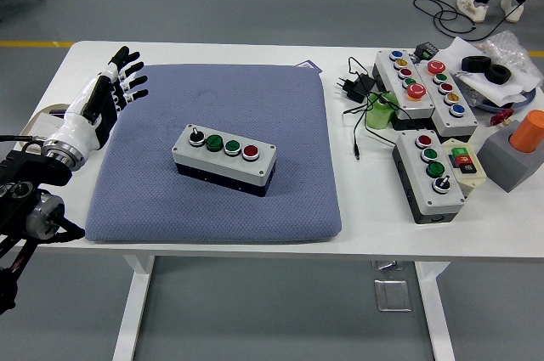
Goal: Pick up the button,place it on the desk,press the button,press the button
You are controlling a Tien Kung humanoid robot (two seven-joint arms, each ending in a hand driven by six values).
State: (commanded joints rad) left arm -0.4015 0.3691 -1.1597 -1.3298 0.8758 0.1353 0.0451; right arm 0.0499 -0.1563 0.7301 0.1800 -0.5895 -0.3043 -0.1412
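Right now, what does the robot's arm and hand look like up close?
Only the left arm shows. The left hand has a white shell with black fingers banded in white at the joints. Behind it sits a glossy white forearm ending in a silvery ring, then a black, blocky arm segment with round metal-coloured joint caps and a thin cable.

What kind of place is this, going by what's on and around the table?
Most likely a robotics lab or test workshop. Several industrial push-button control boxes sit on a white table, one button box lies on a blue pad, and loose cables trail over the grey floor.
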